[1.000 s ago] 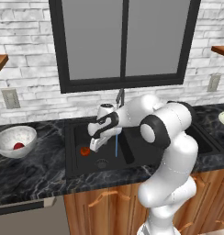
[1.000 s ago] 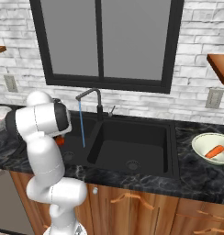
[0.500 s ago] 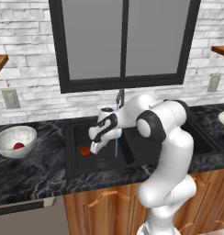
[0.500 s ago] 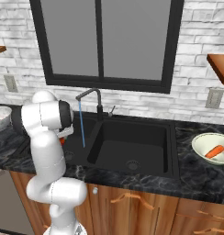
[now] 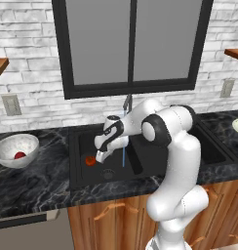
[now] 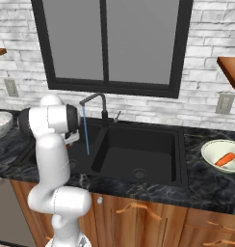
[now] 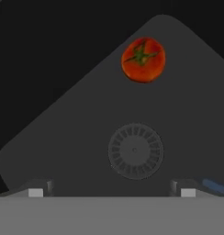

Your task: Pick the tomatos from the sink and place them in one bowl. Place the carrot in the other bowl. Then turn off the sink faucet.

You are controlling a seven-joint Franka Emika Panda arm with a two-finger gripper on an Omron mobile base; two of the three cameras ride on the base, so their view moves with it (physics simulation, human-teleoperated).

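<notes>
Jaws wide open and empty, gripper (image 5: 98,157) above sink, not yet over tomato (image 7: 143,59). Round, slick, probably light and soft: pinch across its middle.

— How's the light?
— Even and soft on the brick wall (image 5: 28,63) and counter (image 6: 211,188), no glare, faint shadows.
— And down in the sink (image 7: 86,119)?
— Dim and grey, slightly soft; the tomato (image 7: 143,59) still reads bright red. No edge distortion.
</notes>
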